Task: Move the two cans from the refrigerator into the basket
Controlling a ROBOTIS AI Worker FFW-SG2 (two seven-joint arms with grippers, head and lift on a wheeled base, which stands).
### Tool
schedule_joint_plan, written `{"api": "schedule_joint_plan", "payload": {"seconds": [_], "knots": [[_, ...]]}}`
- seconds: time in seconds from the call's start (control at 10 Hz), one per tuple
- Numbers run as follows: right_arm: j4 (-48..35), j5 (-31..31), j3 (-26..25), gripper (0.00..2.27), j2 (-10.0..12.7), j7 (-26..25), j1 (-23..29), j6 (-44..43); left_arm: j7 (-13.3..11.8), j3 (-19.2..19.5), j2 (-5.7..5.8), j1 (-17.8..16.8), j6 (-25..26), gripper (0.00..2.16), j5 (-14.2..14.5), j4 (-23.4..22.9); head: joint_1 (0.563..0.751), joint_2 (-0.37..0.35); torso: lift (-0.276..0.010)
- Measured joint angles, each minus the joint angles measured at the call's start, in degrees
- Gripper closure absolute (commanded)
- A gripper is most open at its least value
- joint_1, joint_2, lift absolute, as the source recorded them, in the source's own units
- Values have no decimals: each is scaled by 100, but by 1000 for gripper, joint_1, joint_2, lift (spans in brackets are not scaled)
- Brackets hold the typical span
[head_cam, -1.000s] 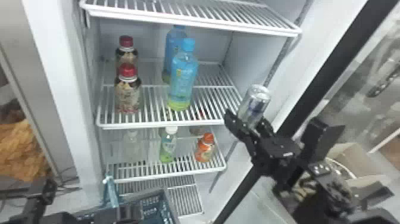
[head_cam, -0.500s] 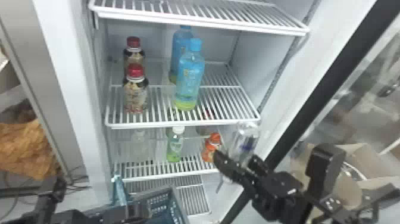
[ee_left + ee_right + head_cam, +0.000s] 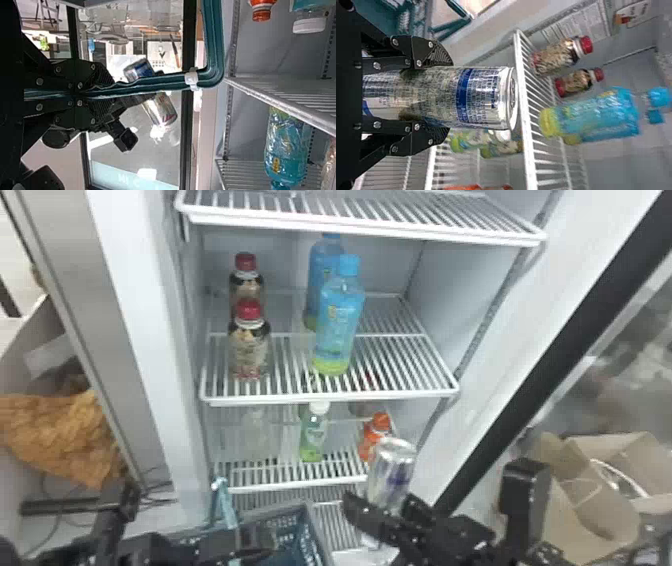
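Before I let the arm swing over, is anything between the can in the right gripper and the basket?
Nothing visible stands between the can, held in the right gripper, and the basket's right rim. Farther left in the head view, the left gripper holds the basket's handle, which might narrow the opening.

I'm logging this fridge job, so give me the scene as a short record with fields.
Left gripper: closed on the basket's handle
Right gripper: holds a can
Can placed: not yet
Basket: low, left of the can
Blue bottles: two, right of the red-capped pair
Shelf below: includes green bottle, orange bottle
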Motion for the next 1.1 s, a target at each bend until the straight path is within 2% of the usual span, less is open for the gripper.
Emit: {"api": "schedule_joint_plan", "payload": {"seconds": [0.5, 0.7, 0.8, 0.9, 1.0, 1.1], "knots": [[1098, -297, 612, 1276, -16, 477, -760, 352, 31, -30, -1, -44, -1, 1190, 47, 0, 695, -78, -25], [1603, -303, 811, 1269, -35, 632, -1002, 466, 31, -86, 6, -80, -33, 1191, 93, 0, 695, -55, -25], [1814, -296, 877, 1029, -51, 702, -1109, 552, 31, -102, 8, -88, -47, 1190, 111, 0, 695, -46, -25], [2015, -287, 913, 647, -64, 811, -1204, 651, 31, -111, 9, -91, -54, 1190, 123, 0, 695, -40, -25], [2175, -272, 927, 366, -73, 885, -1271, 700, 31, -113, 9, -96, -56, 1190, 127, 0, 695, -39, -25], [2230, -263, 929, 171, -76, 896, -1295, 709, 32, -115, 9, -96, -56, 1190, 134, 0, 695, -40, -25]]}}
